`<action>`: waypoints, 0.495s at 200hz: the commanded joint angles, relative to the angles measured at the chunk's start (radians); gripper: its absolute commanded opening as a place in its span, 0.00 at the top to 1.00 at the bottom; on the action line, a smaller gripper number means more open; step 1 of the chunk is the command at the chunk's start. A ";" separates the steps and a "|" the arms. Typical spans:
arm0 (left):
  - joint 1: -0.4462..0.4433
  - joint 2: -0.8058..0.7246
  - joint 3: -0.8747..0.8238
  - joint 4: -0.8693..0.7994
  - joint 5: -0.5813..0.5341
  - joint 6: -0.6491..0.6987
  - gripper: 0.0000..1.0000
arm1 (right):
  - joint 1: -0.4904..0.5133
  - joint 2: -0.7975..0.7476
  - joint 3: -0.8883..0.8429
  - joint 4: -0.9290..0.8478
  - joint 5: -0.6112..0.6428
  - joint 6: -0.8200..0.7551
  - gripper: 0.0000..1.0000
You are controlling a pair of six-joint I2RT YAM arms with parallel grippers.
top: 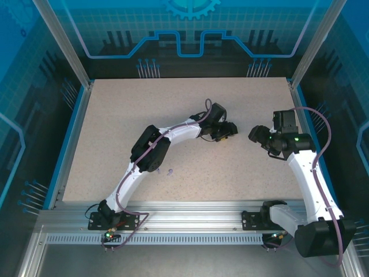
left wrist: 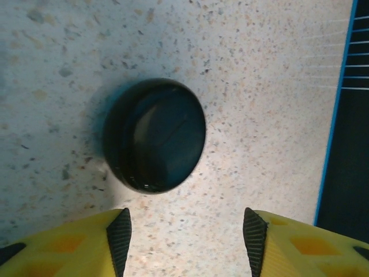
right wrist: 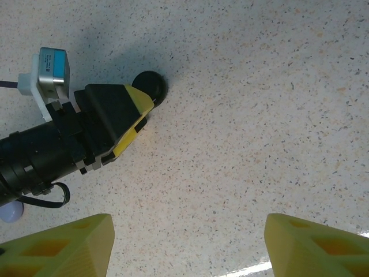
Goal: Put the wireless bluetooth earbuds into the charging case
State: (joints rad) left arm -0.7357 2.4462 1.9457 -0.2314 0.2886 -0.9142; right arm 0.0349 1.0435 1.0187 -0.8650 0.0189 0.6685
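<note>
A black round charging case (left wrist: 155,135), lid closed, lies on the speckled table just ahead of my left gripper (left wrist: 187,239). That gripper is open, and its black-padded fingertips (left wrist: 120,236) straddle bare table short of the case. From the right wrist the same case (right wrist: 151,85) peeks out past the left gripper (right wrist: 109,121). My right gripper (right wrist: 187,245) hangs open over bare table with nothing between its yellow fingers. Seen from above, the left gripper (top: 226,130) and right gripper (top: 255,134) face each other near mid-table. Tiny lilac earbuds (top: 169,171) lie beside the left arm's elbow.
A pale lilac rounded object (right wrist: 10,210) sits at the lower left edge of the right wrist view, partly behind the left arm's cable. The table's blue side rail (left wrist: 334,115) runs well away from the case. Blue walls enclose the table (top: 115,115).
</note>
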 commanded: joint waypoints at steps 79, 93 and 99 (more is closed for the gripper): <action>-0.006 -0.208 0.010 -0.210 -0.219 0.283 0.31 | -0.062 -0.031 -0.004 -0.016 -0.039 -0.058 0.22; -0.007 -0.254 -0.016 -0.215 -0.250 0.310 0.21 | -0.067 -0.033 -0.007 -0.016 -0.039 -0.065 0.19; -0.007 -0.273 -0.028 -0.219 -0.263 0.321 0.20 | -0.068 -0.035 -0.008 -0.016 -0.039 -0.070 0.18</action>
State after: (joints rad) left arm -0.7361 2.2978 1.9457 -0.4049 0.1074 -0.6888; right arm -0.0109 1.0298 1.0187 -0.8673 -0.0044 0.6270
